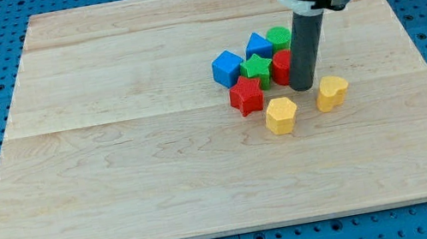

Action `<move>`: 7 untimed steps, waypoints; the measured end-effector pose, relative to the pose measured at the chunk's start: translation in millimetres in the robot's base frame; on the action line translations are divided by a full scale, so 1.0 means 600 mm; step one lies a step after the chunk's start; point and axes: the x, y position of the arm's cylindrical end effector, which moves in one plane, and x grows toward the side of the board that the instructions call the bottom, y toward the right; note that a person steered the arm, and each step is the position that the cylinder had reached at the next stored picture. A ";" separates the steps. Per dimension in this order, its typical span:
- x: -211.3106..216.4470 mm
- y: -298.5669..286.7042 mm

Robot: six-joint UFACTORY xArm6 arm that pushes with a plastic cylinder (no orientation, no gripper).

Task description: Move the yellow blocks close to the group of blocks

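Beside my tip (305, 87) — two yellow blocks (281, 115) | six grouped blocks (253, 68)

No readable txt, labels, brands or nos. anywhere: none on the wooden board (115, 153), the coloured blocks, or the arm's rod housing at 1 o'clock.

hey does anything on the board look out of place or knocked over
Nothing stands out. The two yellow blocks, a hexagon and a heart, lie just below the clustered blue, green and red blocks. My tip stands between the cluster and the heart. Nothing looks damaged.
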 end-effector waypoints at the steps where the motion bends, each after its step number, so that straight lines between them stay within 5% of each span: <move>1: -0.030 0.020; 4: 0.033 0.152; 7: 0.057 0.035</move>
